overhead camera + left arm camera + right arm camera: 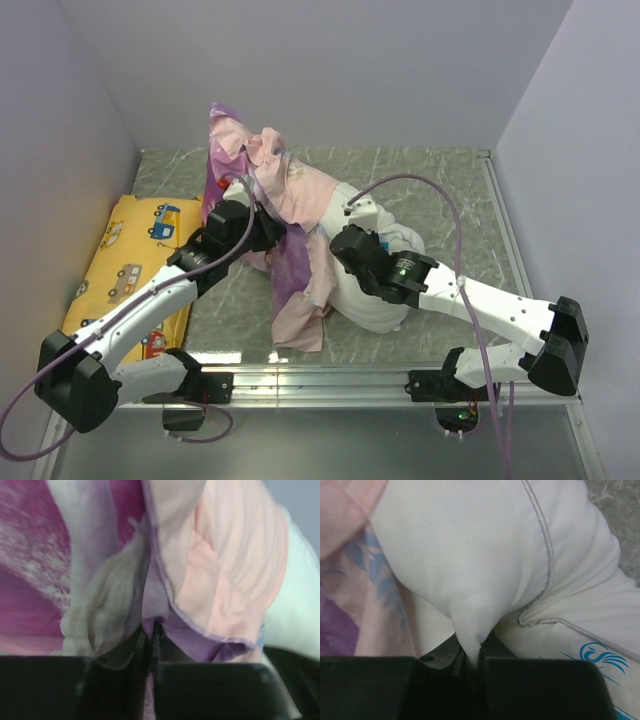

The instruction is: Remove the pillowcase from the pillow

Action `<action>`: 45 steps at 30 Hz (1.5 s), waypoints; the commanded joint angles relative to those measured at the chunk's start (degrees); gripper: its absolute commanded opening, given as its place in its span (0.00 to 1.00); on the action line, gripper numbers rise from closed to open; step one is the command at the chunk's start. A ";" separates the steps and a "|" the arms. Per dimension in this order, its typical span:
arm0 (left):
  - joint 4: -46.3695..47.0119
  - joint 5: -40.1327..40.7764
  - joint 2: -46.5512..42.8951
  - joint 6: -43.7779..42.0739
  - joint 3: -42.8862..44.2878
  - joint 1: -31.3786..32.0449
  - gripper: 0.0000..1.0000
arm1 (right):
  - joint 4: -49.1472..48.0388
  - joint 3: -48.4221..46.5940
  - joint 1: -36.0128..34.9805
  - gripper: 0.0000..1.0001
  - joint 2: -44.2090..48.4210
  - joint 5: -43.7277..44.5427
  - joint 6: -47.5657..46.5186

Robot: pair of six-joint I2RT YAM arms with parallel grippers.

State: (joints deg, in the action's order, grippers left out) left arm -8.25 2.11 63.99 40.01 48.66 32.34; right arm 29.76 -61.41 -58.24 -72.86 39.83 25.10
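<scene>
Wrist views: pillow (485, 555) fold in right gripper (479, 660), pillowcase (220, 580) in left gripper (152, 645)

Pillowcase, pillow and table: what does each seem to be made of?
Pillowcase: thin matte woven cloth, judging by its limp folds and stitched hem. Pillow: smooth white fabric shell with a piped seam, plump, so probably soft filling. Table: grey-green marbled surface with a slight sheen; stone or printed laminate, cannot tell.

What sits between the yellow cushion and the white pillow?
Top view: between cushion and pillow lie the left arm and draped pillowcase.
</scene>
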 commanded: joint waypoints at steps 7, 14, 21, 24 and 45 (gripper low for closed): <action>-7.30 17.83 1.32 2.27 13.12 -17.27 0.00 | 10.58 -3.37 11.72 0.00 11.76 1.13 2.76; -8.63 15.24 5.18 3.14 16.73 -26.71 0.00 | 13.66 -9.60 24.13 0.00 16.53 -1.42 0.04; -0.89 11.16 6.94 6.40 6.89 -18.38 0.00 | 11.38 -8.56 25.80 0.00 12.13 -2.56 -0.23; 2.09 11.95 7.99 7.27 3.90 -13.36 0.00 | 10.15 -6.80 25.98 0.21 10.64 -6.60 -0.84; -3.26 10.90 20.47 3.94 19.10 -6.41 0.00 | 12.49 -4.23 -8.56 0.96 -5.18 14.55 6.08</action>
State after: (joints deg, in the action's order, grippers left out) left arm -7.01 13.89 83.31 45.91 65.19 24.49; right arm 37.56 -62.74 -65.21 -75.33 47.44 23.49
